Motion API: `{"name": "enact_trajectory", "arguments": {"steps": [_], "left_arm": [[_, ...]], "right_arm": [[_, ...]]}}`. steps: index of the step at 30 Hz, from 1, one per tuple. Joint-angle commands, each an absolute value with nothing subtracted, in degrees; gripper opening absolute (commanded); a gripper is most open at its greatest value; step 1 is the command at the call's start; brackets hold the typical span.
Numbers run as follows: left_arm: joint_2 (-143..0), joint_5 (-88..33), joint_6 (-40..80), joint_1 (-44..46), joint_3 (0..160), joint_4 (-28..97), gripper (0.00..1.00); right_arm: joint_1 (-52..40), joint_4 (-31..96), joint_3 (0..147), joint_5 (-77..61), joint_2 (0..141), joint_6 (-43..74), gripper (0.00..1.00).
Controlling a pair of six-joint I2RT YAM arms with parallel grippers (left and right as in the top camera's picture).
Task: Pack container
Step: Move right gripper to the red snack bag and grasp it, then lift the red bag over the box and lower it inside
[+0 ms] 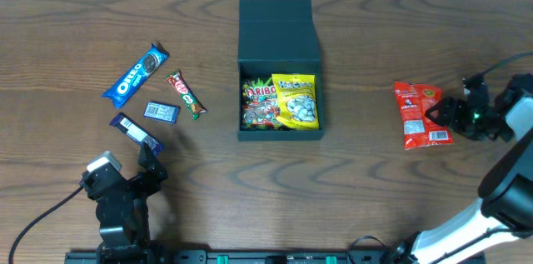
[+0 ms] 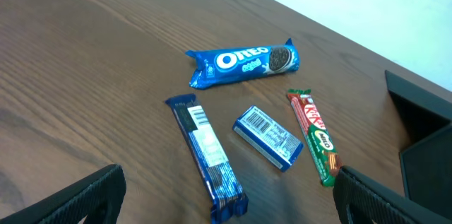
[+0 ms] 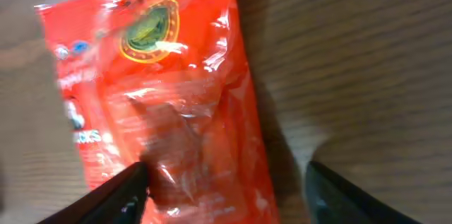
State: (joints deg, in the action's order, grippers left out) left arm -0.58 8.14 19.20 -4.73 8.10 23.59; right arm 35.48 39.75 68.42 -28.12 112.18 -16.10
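Note:
The dark teal container (image 1: 279, 27) stands open at the table's middle, lid tipped back, with a Haribo bag (image 1: 259, 103) and a yellow bag (image 1: 296, 100) inside. A red snack packet (image 1: 420, 114) lies flat to its right. My right gripper (image 1: 444, 114) is open at the packet's right edge; in the right wrist view its fingers (image 3: 226, 192) straddle the red packet (image 3: 169, 90). My left gripper (image 1: 150, 162) is open and empty at the front left, just short of a blue striped bar (image 2: 207, 155).
At the left lie an Oreo pack (image 1: 136, 73), a KitKat bar (image 1: 186, 95), a small blue packet (image 1: 161, 112) and the blue striped bar (image 1: 136, 132). The container's corner (image 2: 424, 121) shows in the left wrist view.

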Motion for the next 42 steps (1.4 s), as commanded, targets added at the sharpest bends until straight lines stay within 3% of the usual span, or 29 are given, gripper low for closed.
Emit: {"name": "enact_trajectory", "arguments": {"steps": [1,7,15,24,32,42], "left_arm": [[-0.3,9.0,18.2,-4.8,7.0,23.9,0.95],[-0.3,9.0,18.2,-4.8,7.0,23.9,0.95],[-0.3,9.0,18.2,-4.8,7.0,23.9,0.95],[-0.3,9.0,18.2,-4.8,7.0,23.9,0.95],[-0.3,9.0,18.2,-4.8,7.0,23.9,0.95],[-0.3,9.0,18.2,-4.8,7.0,23.9,0.95]], "right_arm": [[35.6,40.1,67.5,-31.2,116.3,-17.6,0.61],[35.6,40.1,67.5,-36.9,117.6,-17.7,0.40],[35.6,40.2,68.1,-42.9,117.6,-17.4,0.02],[30.8,52.5,82.7,-44.0,115.0,-13.8,0.01],[11.3,51.0,94.4,-44.0,109.6,11.1,0.01],[-12.3,42.8,94.0,-35.3,109.6,38.8,0.01]]}}
